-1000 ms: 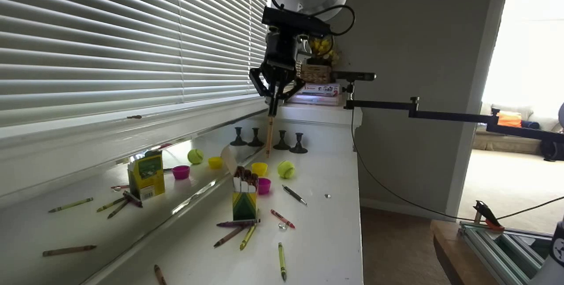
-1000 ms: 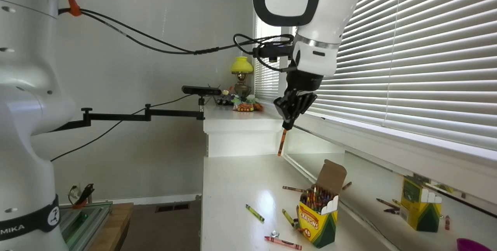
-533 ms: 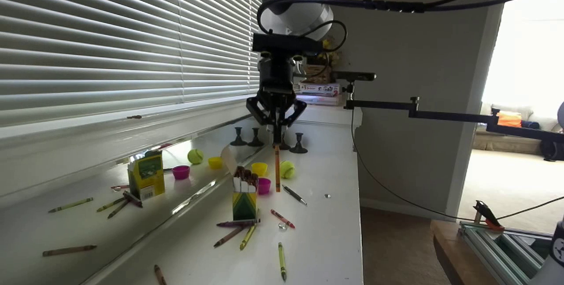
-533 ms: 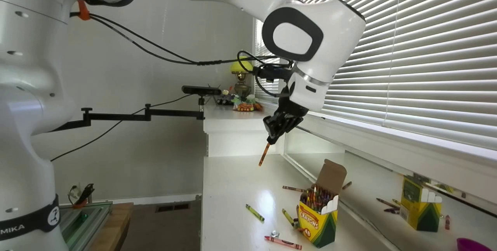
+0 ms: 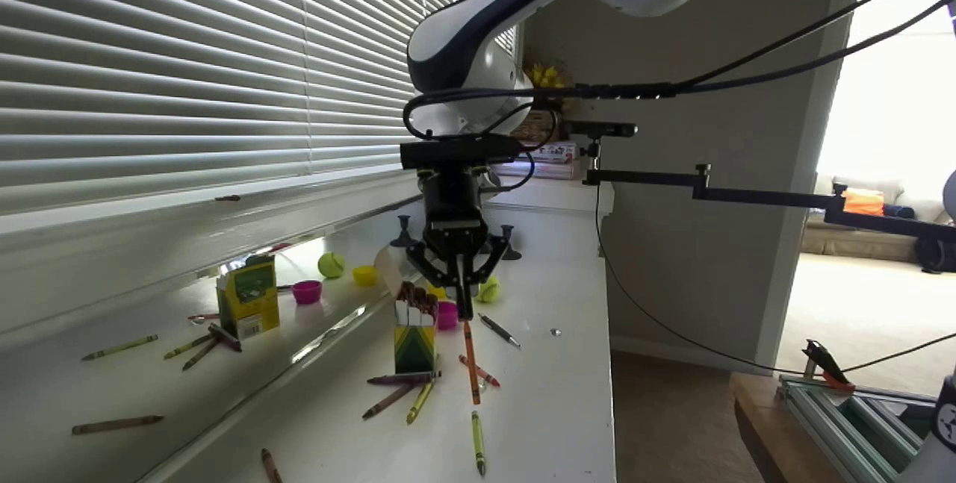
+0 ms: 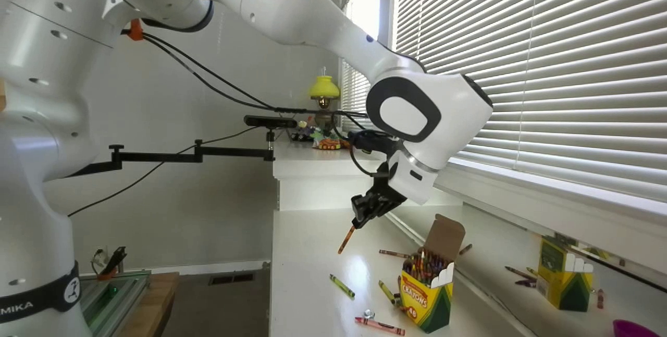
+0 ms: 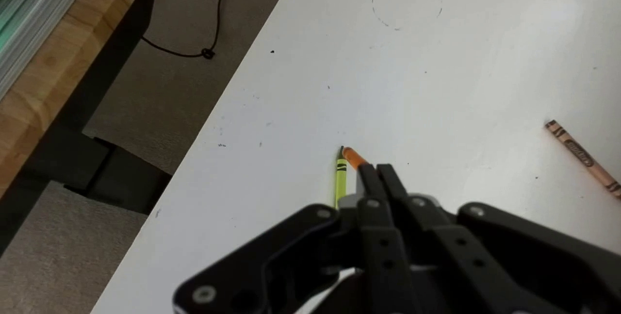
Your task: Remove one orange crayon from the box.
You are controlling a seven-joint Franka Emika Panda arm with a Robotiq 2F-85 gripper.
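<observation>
orange crayon (image 5: 471, 361) and crayon box (image 6: 417, 300) are apart, so the removal asked for looks done; all that is left, if anything, is probably setting the crayon down and letting it go.

the white counter (image 6: 307, 269) runs beneath the scene, and the robot arm (image 6: 312, 14) reaches out above it. at the arm's end the gripper (image 5: 464, 316) points down at a slant, its jaws drawn nearly together and clamped on the upper end of the orange crayon; in the wrist view the crayon pokes out past them.

the crayon box stands upright on the counter, its brown flap (image 6: 444, 238) raised and its top crowded with crayon tips (image 6: 424, 266). whether any more orange ones sit in there is too small to tell. a plain gap shows between box and gripper (image 6: 357, 224) in an exterior view, which fits a pull that is over rather than under way.

out on the counter lie a yellow-green crayon (image 5: 478, 444), a red crayon (image 5: 487, 376), and a purple crayon (image 5: 403, 378) just beside the foot of the box. the orange crayon tilts, its lower end seemingly above the counter, not on it, so no placing is done yet. in the wrist view that end meets the yellow-green tip, likely by line of sight only, since both exterior views leave space between the two.
</observation>
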